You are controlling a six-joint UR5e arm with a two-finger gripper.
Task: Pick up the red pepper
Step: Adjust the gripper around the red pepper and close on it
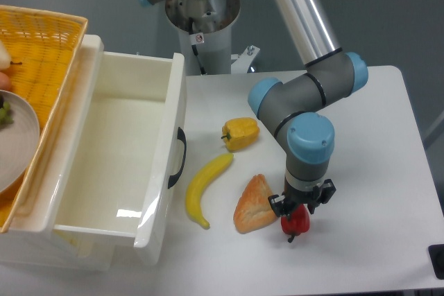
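So the end effector [300, 207] is seen closed down around the red pepper [296, 222], which is held low over the bench [374, 143], just at 3 o'clock of the bread wedge [254, 204].

A small glossy red bell pepper [297, 221] with a dark stem shows beneath the black two-finger gripper [301, 204] of the grey arm with light blue joint caps [310, 136]. At its 9 o'clock lies a golden-orange bread wedge [254, 204] with a paler crust edge. A plain yellow banana [205, 187] and a yellow pepper [240, 133] lie on the white table [374, 171]. The white plastic drawer [118, 164] has a black handle [180, 157]. At 10 o'clock, a woven yellow-orange wicker basket [41, 53] holds a pale grey plate [17, 147].
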